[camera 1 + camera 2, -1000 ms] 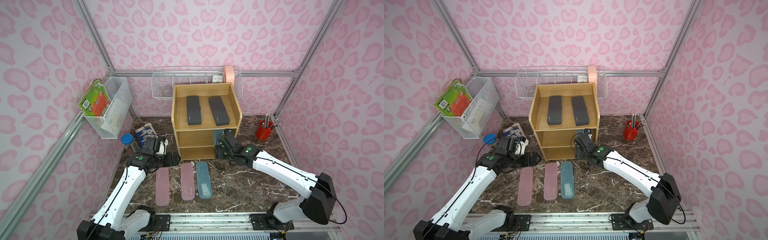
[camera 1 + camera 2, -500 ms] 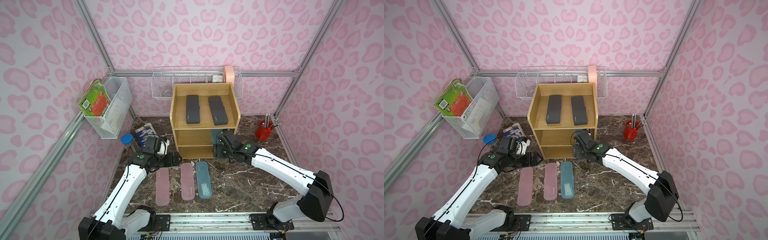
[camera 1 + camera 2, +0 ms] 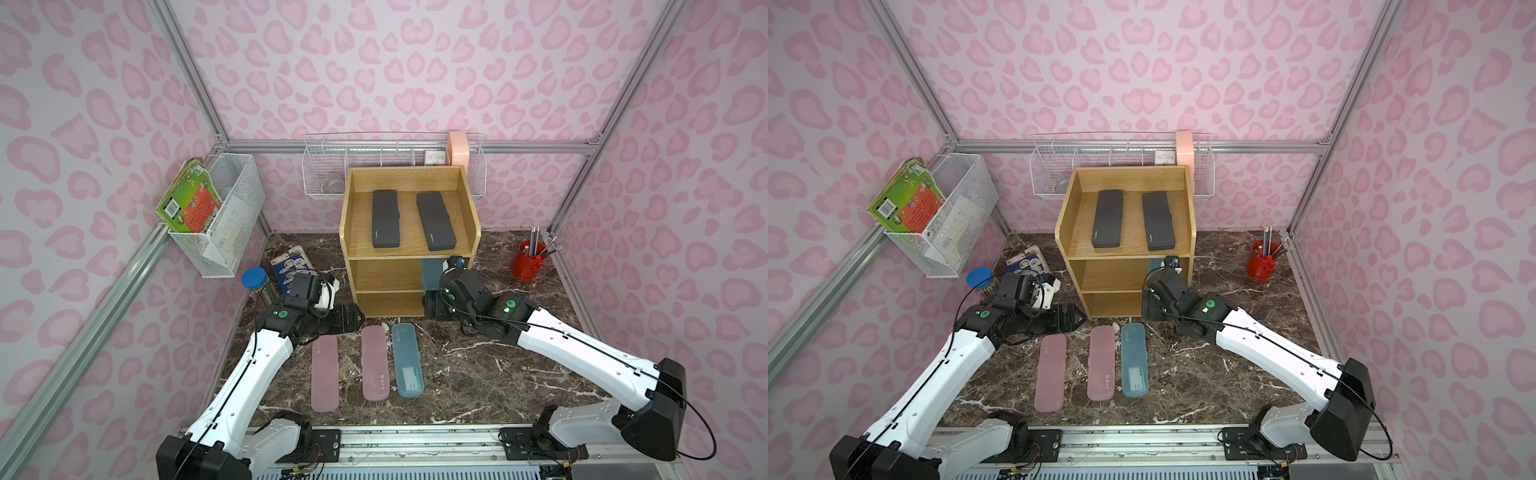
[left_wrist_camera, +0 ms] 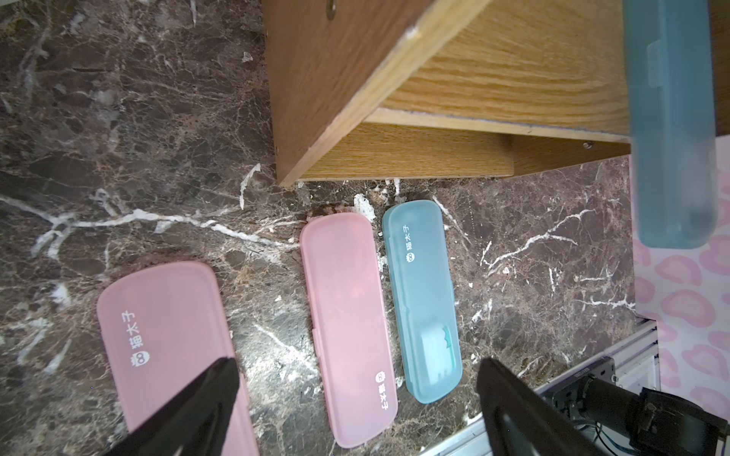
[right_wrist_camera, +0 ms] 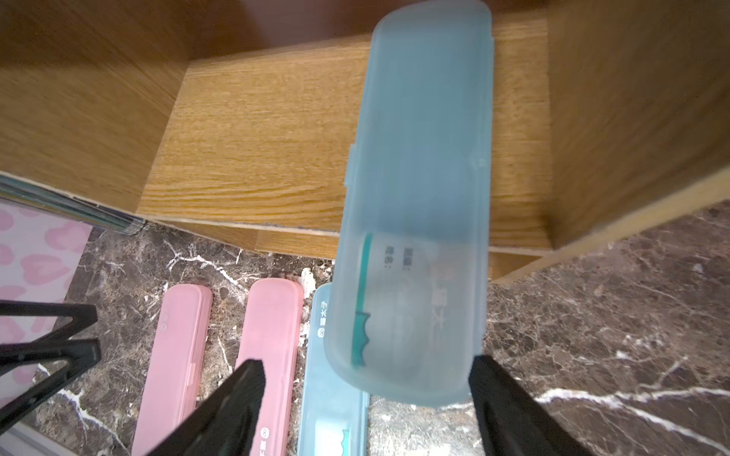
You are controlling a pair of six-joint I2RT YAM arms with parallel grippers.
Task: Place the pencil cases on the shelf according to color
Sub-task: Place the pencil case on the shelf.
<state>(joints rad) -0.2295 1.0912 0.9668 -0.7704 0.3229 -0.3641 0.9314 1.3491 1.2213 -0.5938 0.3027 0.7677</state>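
here, mid-frame, the right pincer [image 3: 434, 305] stands released around the teal case [image 3: 432, 274] jutting from the middle tier of the shelf [image 3: 386, 274]; the left pincer [image 3: 356, 318] gapes empty.

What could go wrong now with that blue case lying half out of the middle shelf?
1. The blue case hangs out past the front edge of the shelf. It might tip off and land on the second blue case lying on the table below.
2. The right gripper is open, with a finger on each side of the overhanging end, one very close. Pulling back crookedly could drag the case out.
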